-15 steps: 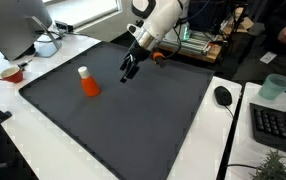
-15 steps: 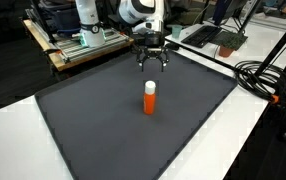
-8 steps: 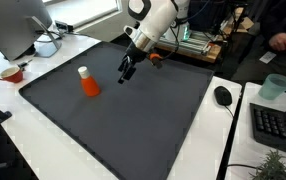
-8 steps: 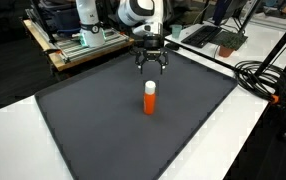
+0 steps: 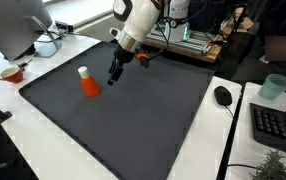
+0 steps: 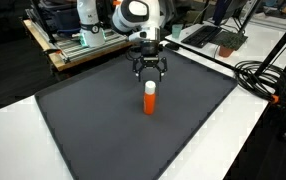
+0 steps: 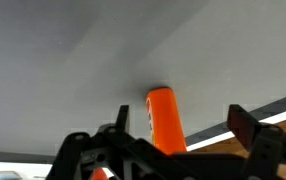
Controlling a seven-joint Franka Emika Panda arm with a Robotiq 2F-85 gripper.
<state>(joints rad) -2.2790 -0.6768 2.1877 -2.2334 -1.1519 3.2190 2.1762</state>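
Gripper [image 6: 149, 72], fingers spread wide and empty, hangs just beyond the far side of the upright orange bottle [image 6: 150, 98], white-capped with contents hidden, midway on the dark mat [image 6: 93, 130]; wrist view and second exterior view show the bottle lined up between the open fingers.

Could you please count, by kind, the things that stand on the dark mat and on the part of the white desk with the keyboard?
orange bottle: 1
computer mouse: 1
keyboard: 1
pale green cup: 1
plant, only partly in view: 1
Total: 5
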